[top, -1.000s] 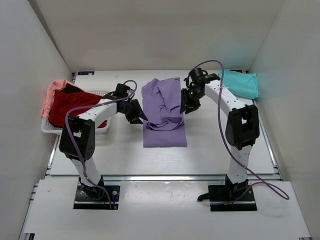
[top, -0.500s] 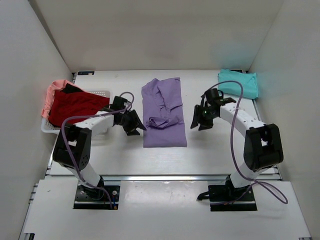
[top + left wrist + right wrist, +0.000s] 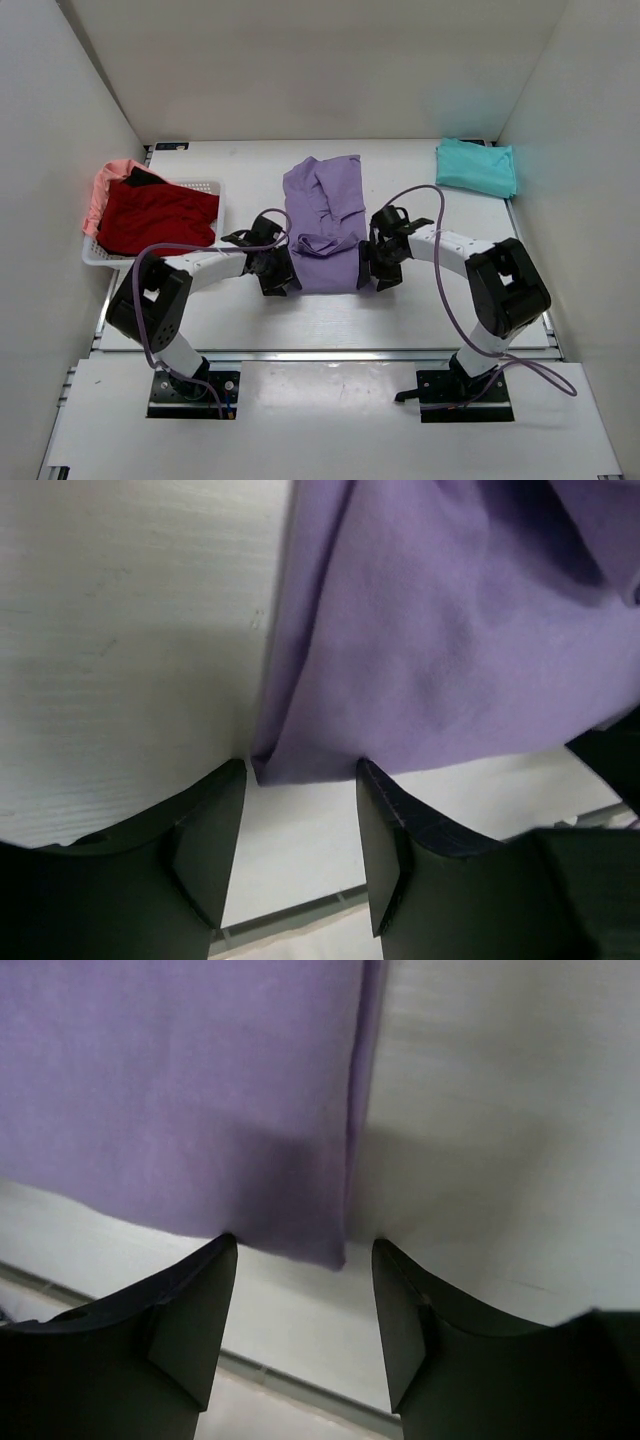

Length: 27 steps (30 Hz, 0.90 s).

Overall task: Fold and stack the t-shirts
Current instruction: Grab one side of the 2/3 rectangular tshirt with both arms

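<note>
**Top view:** the purple shirt [image 3: 325, 215] lies partly folded on the table [image 3: 440, 310], between the two sets of jaws. The left gripper [image 3: 277, 275] is low at the shirt's near left corner. The right gripper [image 3: 380, 268] is low at its near right corner. A teal shirt [image 3: 477, 167] lies folded well beyond the right jaws, in the far right corner. A red shirt [image 3: 155, 215] and a pink shirt [image 3: 103, 186] are heaped in a basket [image 3: 207, 185], well apart from the left jaws on their outer side.

**Left wrist:** the left gripper [image 3: 300, 830] has its jaws wide apart with nothing clamped. The purple shirt's [image 3: 430, 630] corner lies in the gap, close to the picture-left finger [image 3: 205, 840]. The cloth spreads ahead and towards the other finger. Bare table [image 3: 120, 660] lies ahead of the picture-left finger.

**Right wrist:** the right gripper [image 3: 300, 1310] also has its jaws wide apart and grips nothing. The purple shirt's [image 3: 180, 1090] corner sits in the gap, and its edge runs straight ahead. The cloth lies ahead of the picture-left finger [image 3: 190, 1320], and bare table [image 3: 500, 1140] lies ahead of the other.
</note>
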Tool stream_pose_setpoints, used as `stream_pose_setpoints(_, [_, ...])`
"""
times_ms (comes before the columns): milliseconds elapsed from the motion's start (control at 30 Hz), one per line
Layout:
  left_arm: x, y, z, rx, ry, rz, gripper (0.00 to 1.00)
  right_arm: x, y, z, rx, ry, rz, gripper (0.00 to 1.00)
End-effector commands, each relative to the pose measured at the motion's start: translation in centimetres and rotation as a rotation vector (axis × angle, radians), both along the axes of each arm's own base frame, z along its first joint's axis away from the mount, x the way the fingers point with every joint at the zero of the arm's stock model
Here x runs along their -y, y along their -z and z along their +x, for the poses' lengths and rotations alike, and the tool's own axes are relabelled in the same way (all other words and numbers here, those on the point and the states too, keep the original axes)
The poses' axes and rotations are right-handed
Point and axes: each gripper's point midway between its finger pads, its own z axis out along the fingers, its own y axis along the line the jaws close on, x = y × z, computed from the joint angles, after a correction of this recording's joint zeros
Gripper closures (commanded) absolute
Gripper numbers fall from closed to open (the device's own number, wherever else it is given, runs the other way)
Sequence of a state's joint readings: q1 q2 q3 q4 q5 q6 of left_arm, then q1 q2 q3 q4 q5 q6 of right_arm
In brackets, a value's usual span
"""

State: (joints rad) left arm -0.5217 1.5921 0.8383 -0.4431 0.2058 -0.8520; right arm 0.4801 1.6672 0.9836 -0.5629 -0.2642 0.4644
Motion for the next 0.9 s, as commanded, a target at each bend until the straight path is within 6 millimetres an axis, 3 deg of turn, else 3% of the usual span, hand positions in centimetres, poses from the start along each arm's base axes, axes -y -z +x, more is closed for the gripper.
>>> stream_pose_setpoints(0, [-1.0,0.8,1.2,0.044,-0.055,0.073,0.41,0.2,1.0,1.3,0.033,0.022,-0.060,0.46])
stream_pose_setpoints(67, [-1.1,1.0,1.8,0.064,-0.071,0.096,0.43,0.3,1.8,1.2,0.019,0.023,-0.084,0.46])
stream_pose_setpoints(100, [-1.5,1.4,1.9,0.069,-0.079,0.112,0.52,-0.1,2.0,1.1,0.008,0.004,-0.074,0.50])
stream_pose_setpoints(133, [-1.6,1.5,2.0,0.065,-0.081,0.112,0.62,0.0,2.5,0.9,-0.007,-0.002,-0.083,0.67])
stream_pose_setpoints(167, [-1.6,1.6,2.4,0.077,-0.091,0.104,0.79,-0.1,2.4,0.7,-0.019,-0.016,-0.085,0.86])
stream_pose_setpoints(200, [-1.4,1.2,2.7,0.091,-0.096,0.088,0.85,-0.4,1.9,1.5,0.002,-0.027,-0.075,0.96])
stream_pose_setpoints(233, [-1.6,1.2,2.9,0.098,-0.100,0.086,1.00,-0.5,1.2,1.8,0.015,-0.029,-0.082,1.00])
stream_pose_setpoints(333, [-0.8,-1.7,4.6,0.166,-0.097,0.049,1.00,-0.2,-1.4,2.9,0.069,-0.026,-0.078,1.00])
stream_pose_setpoints(433, [0.1,-6.1,5.5,0.245,-0.081,0.001,1.00,0.1,-5.9,4.7,0.159,-0.012,-0.036,1.00])
stream_pose_setpoints(533, [0.9,-10.3,4.9,0.300,-0.062,-0.064,1.00,0.2,-10.0,5.0,0.224,-0.007,0.009,0.99])
stream_pose_setpoints(600, [1.2,-13.0,3.7,0.340,-0.048,-0.101,1.00,0.3,-11.2,4.3,0.243,-0.017,0.016,1.00])
stream_pose_setpoints(667, [0.8,-13.2,1.9,0.326,-0.044,-0.117,1.00,0.2,-12.5,2.5,0.251,-0.035,0.039,1.00])
stream_pose_setpoints(700, [0.9,-13.7,0.6,0.328,-0.033,-0.135,1.00,0.5,-11.8,1.5,0.223,-0.028,0.035,1.00])
stream_pose_setpoints(767, [0.2,-12.0,-2.1,0.281,-0.024,-0.140,1.00,0.5,-11.8,-0.6,0.217,-0.044,0.057,1.00])
stream_pose_setpoints(800, [0.2,-12.5,-3.1,0.283,-0.028,-0.170,1.00,0.5,-10.4,-2.1,0.173,-0.055,0.054,0.99])
stream_pose_setpoints(833, [-0.1,-10.8,-4.7,0.240,-0.017,-0.165,1.00,0.9,-9.6,-3.7,0.147,-0.049,0.063,1.00])
stream_pose_setpoints(867, [-0.4,-10.3,-6.0,0.222,-0.023,-0.190,1.00,0.9,-9.1,-5.2,0.131,-0.062,0.077,1.00])
